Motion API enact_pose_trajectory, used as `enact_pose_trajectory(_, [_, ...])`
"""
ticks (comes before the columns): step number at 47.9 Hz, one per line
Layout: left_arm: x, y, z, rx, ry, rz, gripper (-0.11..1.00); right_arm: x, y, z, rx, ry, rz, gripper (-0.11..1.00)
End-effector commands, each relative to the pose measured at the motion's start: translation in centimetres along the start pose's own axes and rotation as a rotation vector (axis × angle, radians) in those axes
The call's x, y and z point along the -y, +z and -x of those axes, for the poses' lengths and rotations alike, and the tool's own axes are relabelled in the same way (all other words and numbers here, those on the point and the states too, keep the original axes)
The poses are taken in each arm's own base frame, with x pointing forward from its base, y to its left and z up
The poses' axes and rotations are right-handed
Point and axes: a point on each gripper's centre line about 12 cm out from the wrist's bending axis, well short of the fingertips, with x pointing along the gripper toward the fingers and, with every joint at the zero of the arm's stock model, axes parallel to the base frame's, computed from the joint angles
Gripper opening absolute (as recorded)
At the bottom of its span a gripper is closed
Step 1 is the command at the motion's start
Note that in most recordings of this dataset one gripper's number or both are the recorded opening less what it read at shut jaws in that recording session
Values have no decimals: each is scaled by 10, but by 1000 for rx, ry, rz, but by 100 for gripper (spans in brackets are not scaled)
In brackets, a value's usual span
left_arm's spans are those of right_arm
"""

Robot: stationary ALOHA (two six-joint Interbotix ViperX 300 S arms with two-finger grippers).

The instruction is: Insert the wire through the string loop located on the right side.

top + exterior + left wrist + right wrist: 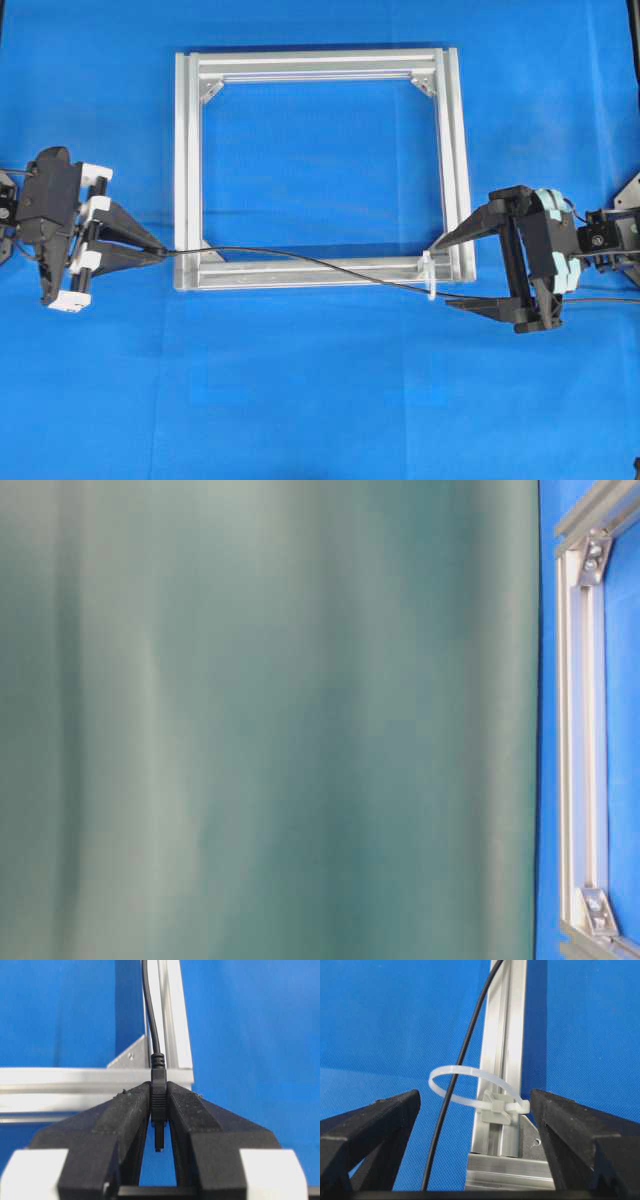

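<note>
Surface: blue cloth (320, 400) under aluminium frame (190, 150) | left gripper (160, 253) pinches wire (300, 257) plug at frame's front-left corner, keeping line taut | wire already passes through string loop (465, 1080) at front-right corner | right gripper (440, 272) wide, straddling loop, likely ready to take wire.

Left gripper (160, 254) fingers pinched nearly closed; right gripper (442, 272) fingers spread wide.
</note>
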Motion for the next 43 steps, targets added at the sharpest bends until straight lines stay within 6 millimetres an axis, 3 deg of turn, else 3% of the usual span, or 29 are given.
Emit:
enact_pose_trajectory(1, [2, 2, -1, -3, -5, -1, 10, -2, 10, 0, 35, 6, -2, 97])
enact_pose_trajectory(24, [1, -9, -2, -105, 7, -1, 12, -4, 17, 4, 41, 14, -6, 97])
enact_pose_trajectory(26, [1, -8, -2, -101, 7, 0, 19, -4, 17, 4, 41, 15, -7, 97])
enact_pose_trajectory(37, [0, -10, -1, -109, 9, 6, 84, -5, 20, 6, 48, 19, -9, 97])
enact_pose_trajectory(40, [0, -10, -1, -108, 8, 5, 91, -4, 20, 6, 50, 18, -9, 97])
enact_pose_trajectory(43, [0, -10, -1, -106, 8, 8, 89, -4, 20, 6, 50, 18, -8, 97])
